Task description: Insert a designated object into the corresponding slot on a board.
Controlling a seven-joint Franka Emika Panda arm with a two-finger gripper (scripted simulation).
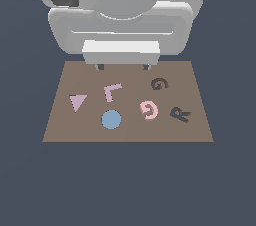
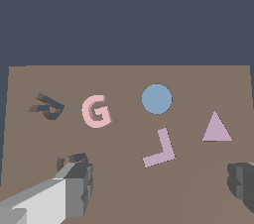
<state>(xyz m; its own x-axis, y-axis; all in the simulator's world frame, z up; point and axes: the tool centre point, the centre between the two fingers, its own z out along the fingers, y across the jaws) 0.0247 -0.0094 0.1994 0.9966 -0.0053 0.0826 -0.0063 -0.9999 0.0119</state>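
Exterior view shows the brown board [image 1: 127,102] low in the frame's middle, with the arm's white body filling the upper part. On the board, the pink G block [image 1: 149,110] lies flat right of centre, just below the dark G-shaped slot [image 1: 159,84] and apart from it. A dark R recess [image 1: 180,114] sits to the exterior view's right of the block; a blue disc [image 1: 111,119], pink L [image 1: 112,91] and pink triangle [image 1: 77,102] lie to its left. The tool [image 2: 158,183] hangs above the board, its fingers [image 2: 74,188] spread wide, holding nothing.
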